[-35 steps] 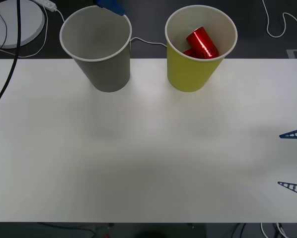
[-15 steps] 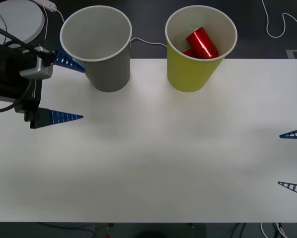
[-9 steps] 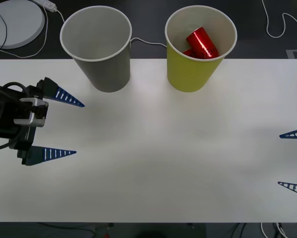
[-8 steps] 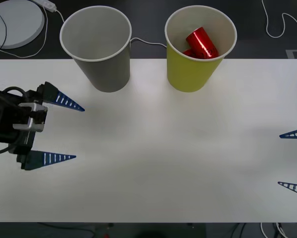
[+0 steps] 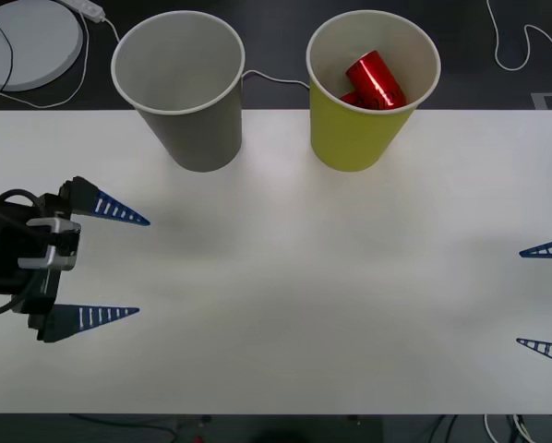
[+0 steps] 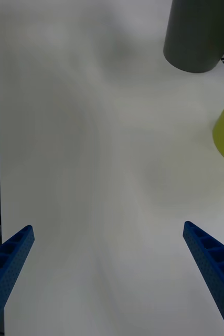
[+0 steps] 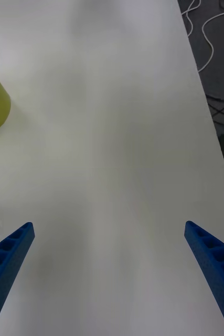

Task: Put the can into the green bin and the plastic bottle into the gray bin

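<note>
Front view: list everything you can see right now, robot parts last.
green bin: one, yellow-green, far side of the table, right of the gray one.
cans: two, red, lying tilted inside the green bin.
gray bin: one, gray, far side of the table, left of the green one.
table: one, white.
cables: white, on the dark floor beyond the table.
round disc: one, white, floor at far left.
left pincer: blue fingers, open, over the table's left edge.
right pincer: blue fingers, open, at the table's right edge.
</note>
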Robot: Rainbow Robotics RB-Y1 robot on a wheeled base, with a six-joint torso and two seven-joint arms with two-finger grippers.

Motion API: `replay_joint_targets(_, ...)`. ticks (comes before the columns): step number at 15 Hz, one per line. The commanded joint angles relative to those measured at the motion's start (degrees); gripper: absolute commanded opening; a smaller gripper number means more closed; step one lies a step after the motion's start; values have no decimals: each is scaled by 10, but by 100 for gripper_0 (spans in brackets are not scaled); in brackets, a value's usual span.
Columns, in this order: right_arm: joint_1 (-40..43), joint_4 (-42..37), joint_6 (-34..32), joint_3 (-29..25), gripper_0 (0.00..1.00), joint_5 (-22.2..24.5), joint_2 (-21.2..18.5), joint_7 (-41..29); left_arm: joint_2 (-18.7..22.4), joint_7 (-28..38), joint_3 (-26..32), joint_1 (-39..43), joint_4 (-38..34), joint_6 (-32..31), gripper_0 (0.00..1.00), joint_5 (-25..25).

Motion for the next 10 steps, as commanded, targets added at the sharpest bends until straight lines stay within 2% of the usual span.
replay_joint_targets(1, 0, 0, 0, 0, 100, 0, 0, 0, 0, 10, 4, 1, 0, 2, 100, -14)
replay_joint_targets(10, 0, 0, 0, 0, 100, 0, 0, 0, 0, 23, 8, 1, 0, 7, 100, -26)
